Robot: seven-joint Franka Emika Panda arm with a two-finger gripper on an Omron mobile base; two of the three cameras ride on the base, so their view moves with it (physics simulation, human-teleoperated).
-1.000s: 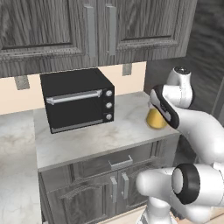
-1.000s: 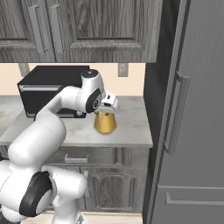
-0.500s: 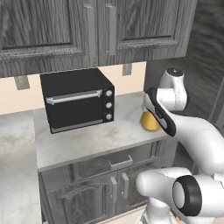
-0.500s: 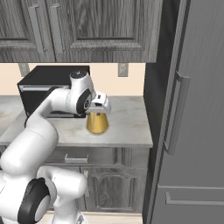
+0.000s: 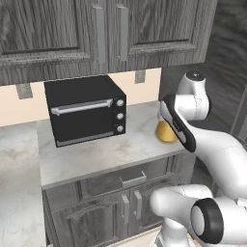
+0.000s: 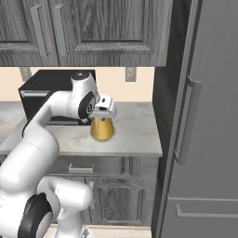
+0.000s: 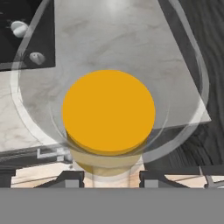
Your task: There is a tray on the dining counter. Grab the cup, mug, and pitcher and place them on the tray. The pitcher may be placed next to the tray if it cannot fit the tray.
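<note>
Hand view looks straight down into the clear glass pitcher with the orange-yellow drink inside (image 7: 108,111). The two small dark finger tips (image 7: 70,178) sit at the bottom, one on each side of the pitcher's neck. The jaws look closed on the neck, so the gripper (image 7: 108,179) seems to be holding the pitcher.

Right base view shows the gripper (image 6: 104,111) at the top of the pitcher (image 6: 102,128). The pitcher is above the pale marble counter top (image 6: 135,135), close to the black toaster oven (image 6: 44,90). I cannot tell for sure if its bottom touches the counter or is a little bit up.

Left base view shows the pitcher (image 5: 166,131) peeking out from behind the white arm.

The step now is to carry the pitcher to the tray. To do it well, I think the robot should keep the pitcher standing straight up, so the drink does not spill. It should lift it high enough that the wide bottom does not bump the counter edge. It should go slowly, because the glass could slip down between the fingers. It should also keep away from the oven and the tall grey fridge door (image 6: 204,116) when it turns.
</note>
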